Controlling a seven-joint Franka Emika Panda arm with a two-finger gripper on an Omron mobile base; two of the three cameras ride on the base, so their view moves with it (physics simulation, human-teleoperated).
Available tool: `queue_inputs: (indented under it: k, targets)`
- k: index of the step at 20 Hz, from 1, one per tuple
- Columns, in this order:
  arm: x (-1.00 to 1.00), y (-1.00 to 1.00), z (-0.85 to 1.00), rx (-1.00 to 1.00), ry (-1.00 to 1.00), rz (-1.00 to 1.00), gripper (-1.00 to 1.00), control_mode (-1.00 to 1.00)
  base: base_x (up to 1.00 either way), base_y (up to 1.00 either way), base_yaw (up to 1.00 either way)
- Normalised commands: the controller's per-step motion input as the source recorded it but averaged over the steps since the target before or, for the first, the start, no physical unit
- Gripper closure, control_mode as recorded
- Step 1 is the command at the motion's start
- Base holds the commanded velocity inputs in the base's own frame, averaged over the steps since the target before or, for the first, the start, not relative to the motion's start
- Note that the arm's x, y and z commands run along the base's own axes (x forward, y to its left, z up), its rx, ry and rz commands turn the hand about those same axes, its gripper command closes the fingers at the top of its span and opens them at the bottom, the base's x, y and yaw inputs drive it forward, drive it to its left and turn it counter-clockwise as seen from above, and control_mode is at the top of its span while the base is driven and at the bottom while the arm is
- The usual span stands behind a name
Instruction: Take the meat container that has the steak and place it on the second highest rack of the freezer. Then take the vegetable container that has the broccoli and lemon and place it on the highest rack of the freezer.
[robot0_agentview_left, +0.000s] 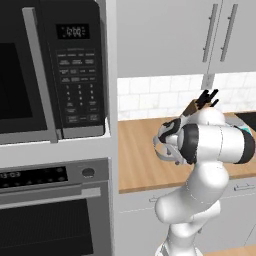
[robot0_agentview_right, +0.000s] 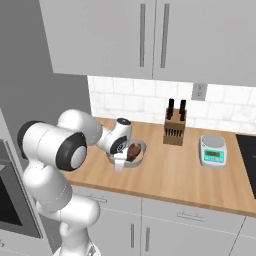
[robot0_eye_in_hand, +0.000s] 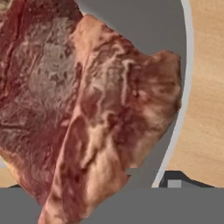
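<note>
The meat container (robot0_agentview_right: 140, 146) is a shallow grey round tray on the wooden counter, holding the reddish-brown steak (robot0_agentview_right: 134, 151). My gripper (robot0_agentview_right: 119, 164) reaches down at the tray's near left rim, its fingers still apart and astride the tray. In the hand view the steak (robot0_eye_in_hand: 87, 100) lies close below, on the grey tray floor with the pale rim (robot0_eye_in_hand: 188, 65) curving on the right. A dark fingertip (robot0_eye_in_hand: 175, 178) sits at that rim. The freezer, its racks and the vegetable container with broccoli and lemon are out of view.
A knife block (robot0_agentview_right: 175, 129) and a white kitchen scale (robot0_agentview_right: 212, 150) stand at the back of the counter (robot0_agentview_right: 170, 180), with a dark cooktop (robot0_agentview_right: 248, 150) at the right. A microwave (robot0_agentview_left: 50, 70) and wall oven (robot0_agentview_left: 50, 210) stand left. Upper cabinets (robot0_agentview_right: 150, 35) hang above.
</note>
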Motion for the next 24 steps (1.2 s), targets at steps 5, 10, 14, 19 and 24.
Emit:
queue_inputs:
  k: [5,10,14,19,24]
  targets:
    - [0.00,0.00,-0.08,0.00,0.00,0.00,1.00,-1.00,0.00,0.00,0.00]
    - [0.00,0.00,0.00,0.00,0.00,0.00,1.00,-1.00,0.00,0.00,0.00]
    - [-0.29,0.00,-0.01,0.00,-0.02,0.00,1.00,-1.00,0.00,0.00,0.00]
    - [-0.78,-0.01,0.19,0.00,-0.17,0.00,1.00,-1.00,0.00,0.00,0.00]
    - [-0.68,0.00,0.89,0.00,-0.08,0.05,1.00,-1.00,0.00,0.00,0.00]
